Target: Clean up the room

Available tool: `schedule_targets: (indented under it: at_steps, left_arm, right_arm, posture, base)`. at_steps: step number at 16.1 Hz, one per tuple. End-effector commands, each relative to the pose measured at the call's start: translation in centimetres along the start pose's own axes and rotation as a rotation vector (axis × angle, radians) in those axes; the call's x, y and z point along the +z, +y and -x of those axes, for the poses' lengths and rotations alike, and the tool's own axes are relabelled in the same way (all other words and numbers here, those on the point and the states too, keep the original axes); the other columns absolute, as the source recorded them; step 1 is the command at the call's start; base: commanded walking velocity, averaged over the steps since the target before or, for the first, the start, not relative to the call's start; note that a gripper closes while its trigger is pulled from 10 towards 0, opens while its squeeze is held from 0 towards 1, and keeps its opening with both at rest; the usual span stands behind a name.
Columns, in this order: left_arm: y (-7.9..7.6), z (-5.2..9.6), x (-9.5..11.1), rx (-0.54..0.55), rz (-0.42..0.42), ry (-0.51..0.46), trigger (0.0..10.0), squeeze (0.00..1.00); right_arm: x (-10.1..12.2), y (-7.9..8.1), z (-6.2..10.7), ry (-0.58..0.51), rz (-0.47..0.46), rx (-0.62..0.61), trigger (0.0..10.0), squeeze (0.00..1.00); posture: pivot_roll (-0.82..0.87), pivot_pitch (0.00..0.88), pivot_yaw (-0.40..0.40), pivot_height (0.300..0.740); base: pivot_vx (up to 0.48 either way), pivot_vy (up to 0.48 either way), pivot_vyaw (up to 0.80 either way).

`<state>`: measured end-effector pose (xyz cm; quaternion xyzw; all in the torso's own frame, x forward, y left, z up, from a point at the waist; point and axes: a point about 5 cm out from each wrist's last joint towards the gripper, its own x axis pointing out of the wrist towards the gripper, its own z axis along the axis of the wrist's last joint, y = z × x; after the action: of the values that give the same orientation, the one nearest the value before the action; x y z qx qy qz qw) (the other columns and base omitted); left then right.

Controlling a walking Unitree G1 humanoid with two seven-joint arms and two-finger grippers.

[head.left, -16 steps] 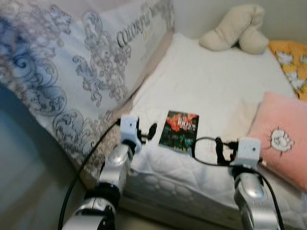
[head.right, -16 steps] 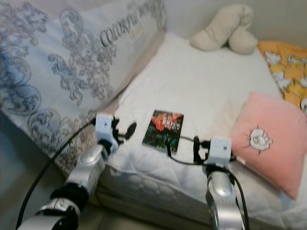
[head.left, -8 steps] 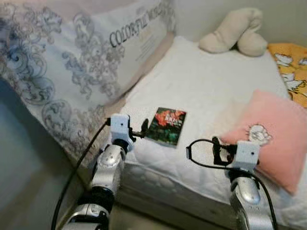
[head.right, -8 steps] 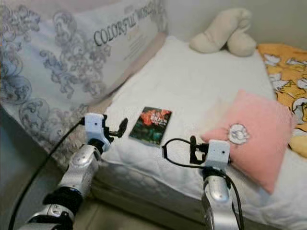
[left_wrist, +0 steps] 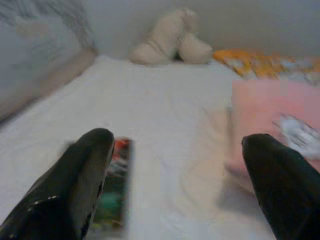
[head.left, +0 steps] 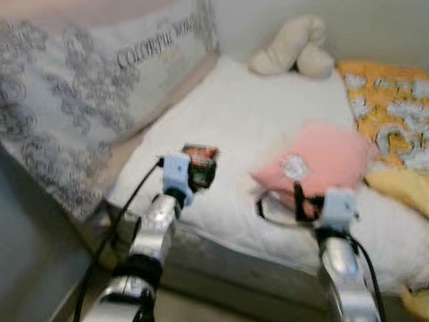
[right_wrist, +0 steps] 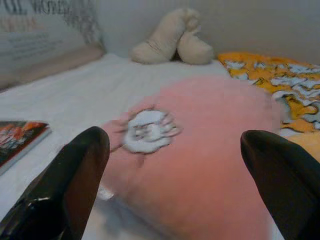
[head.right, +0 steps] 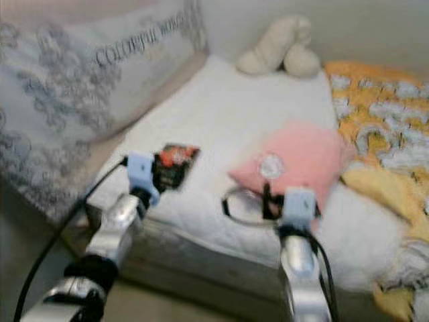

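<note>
Bed with book and pink pillow, both my grippers raised at its near edge.
My left gripper (left_wrist: pixel 175 185) is spread wide and empty, just before the book (head.right: pixel 173 163) lying flat on the white bed (head.left: pixel 268 121); my right gripper (right_wrist: pixel 175 185) is spread wide and empty, facing the pink pillow (right_wrist: pixel 200 165). A cream plush toy (head.left: pixel 291 47) lies at the far end, a patterned pillow (head.left: pixel 74 100) leans on my left, and an orange blanket (head.right: pixel 382 114) covers my right.

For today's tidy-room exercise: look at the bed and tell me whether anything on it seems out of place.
A book lies loose near the mattress front edge, ahead of the open left gripper. A pink pillow sits skewed mid-bed, facing the open right gripper. A yellow blanket is rumpled alongside.
</note>
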<state>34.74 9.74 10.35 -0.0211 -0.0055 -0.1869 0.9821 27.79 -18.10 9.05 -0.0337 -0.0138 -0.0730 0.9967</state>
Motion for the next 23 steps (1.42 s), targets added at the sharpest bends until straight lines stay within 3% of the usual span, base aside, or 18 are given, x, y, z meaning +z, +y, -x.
schedule_targets:
  at_steps: [1,5,9,17,23]
  left_arm:
    - [-0.7,-0.5,0.4,-0.038,0.007,-0.001,10.0,0.0]
    - [-0.4,0.0,-0.6,0.012,0.026,0.041,10.0,0.0]
    - [-0.3,-0.2,-0.4,0.014,0.034,0.034,10.0,0.0]
    - [1.3,-0.5,0.2,0.087,0.031,0.034,10.0,0.0]
    - [2.8,-1.4,2.6,0.107,-0.031,-0.023,10.0,0.0]
  right_arm:
    - [-0.1,-0.2,0.0,0.007,0.007,-0.01,10.0,0.0]
    - [-0.4,0.0,0.1,0.023,-0.008,0.0,10.0,0.0]
    - [-0.5,0.2,-0.1,0.032,0.003,0.007,10.0,0.0]
    - [-0.5,0.7,-0.3,0.031,0.04,0.025,10.0,0.0]
    - [-0.2,0.8,-0.6,0.015,0.041,0.038,10.0,0.0]
  posture:
    - [0.01,0.0,0.046,0.74]
    - [0.01,0.0,0.045,0.74]
    - [0.01,0.0,0.04,0.74]
    - [0.02,0.0,0.034,0.74]
    - [0.02,0.0,0.033,0.74]
  base:
    - [0.0,0.0,-0.74]
    - [0.093,0.0,-0.37]
    - [0.48,0.0,-0.58]
    - [0.478,0.0,0.0]
    - [0.049,0.46,-0.64]
